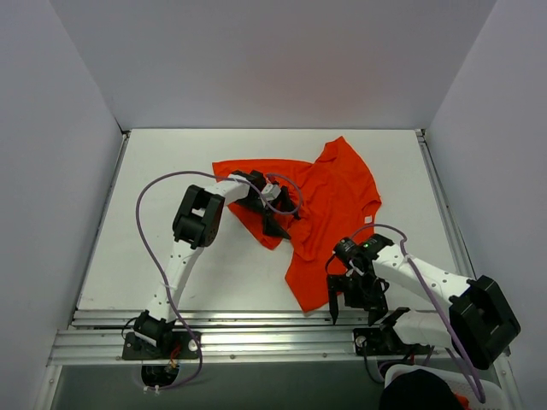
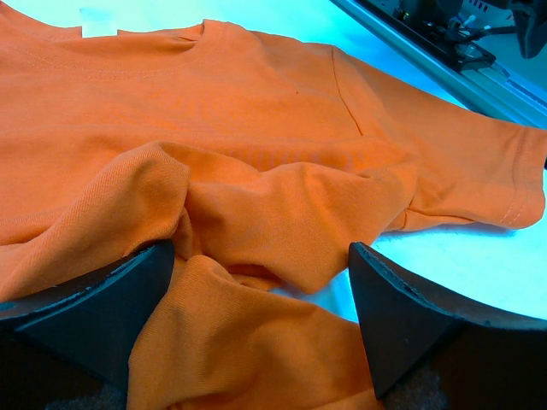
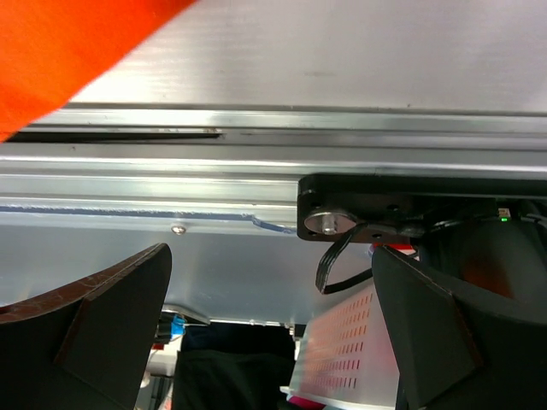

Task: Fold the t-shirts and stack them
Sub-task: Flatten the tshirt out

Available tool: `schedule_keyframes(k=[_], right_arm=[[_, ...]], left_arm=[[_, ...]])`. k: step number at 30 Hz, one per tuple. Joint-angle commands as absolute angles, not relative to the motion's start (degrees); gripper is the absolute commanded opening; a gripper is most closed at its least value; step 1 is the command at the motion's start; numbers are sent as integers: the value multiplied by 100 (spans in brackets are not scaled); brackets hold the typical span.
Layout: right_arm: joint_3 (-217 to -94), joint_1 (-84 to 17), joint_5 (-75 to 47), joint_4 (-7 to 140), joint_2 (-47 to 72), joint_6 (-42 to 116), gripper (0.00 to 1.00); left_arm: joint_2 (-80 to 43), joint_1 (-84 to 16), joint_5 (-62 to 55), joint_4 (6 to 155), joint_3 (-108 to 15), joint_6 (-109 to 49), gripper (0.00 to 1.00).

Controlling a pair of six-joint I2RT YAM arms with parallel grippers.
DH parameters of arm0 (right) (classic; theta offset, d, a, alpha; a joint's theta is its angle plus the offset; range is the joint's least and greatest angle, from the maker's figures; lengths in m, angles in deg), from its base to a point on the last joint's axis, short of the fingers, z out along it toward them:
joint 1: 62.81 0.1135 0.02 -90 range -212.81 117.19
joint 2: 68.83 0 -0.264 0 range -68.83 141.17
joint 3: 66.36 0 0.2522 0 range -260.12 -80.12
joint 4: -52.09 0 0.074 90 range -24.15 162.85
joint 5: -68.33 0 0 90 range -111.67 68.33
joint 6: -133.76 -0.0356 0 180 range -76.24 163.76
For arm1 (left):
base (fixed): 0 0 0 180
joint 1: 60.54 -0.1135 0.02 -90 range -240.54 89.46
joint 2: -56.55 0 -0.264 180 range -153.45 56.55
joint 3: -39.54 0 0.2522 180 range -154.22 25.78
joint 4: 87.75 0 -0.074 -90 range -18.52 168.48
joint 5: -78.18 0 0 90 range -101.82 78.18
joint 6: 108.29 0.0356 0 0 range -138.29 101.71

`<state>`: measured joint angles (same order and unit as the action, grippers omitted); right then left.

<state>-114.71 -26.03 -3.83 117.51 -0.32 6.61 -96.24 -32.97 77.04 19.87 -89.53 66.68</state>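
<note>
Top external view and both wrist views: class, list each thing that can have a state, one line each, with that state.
t-shirt: unfolded, crumpled, lying on the table.
left end effector: open, straddling a bunched fold of the t-shirt, not closed on it.
right end effector: open, empty, at the table's near edge, off the t-shirt.

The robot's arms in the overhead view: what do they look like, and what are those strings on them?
The left arm and right arm are slim white tubes joined by chunky black joints. A thin purple cable loops along each. The left hand and right hand each end in two dark, wedge-shaped fingers.
</note>
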Motion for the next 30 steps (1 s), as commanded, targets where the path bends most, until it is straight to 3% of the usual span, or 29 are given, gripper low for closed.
schedule_keyframes(k=[1,30], right_arm=[[-11405,-2747,-453,11841,16,860,100],[-11554,-2581,-576,11841,877,1370,100]], left_arm=[[-10543,-3418,6772,1837,-8479,6257,94],[-10525,-3418,6808,1933,-8418,6231,94]])
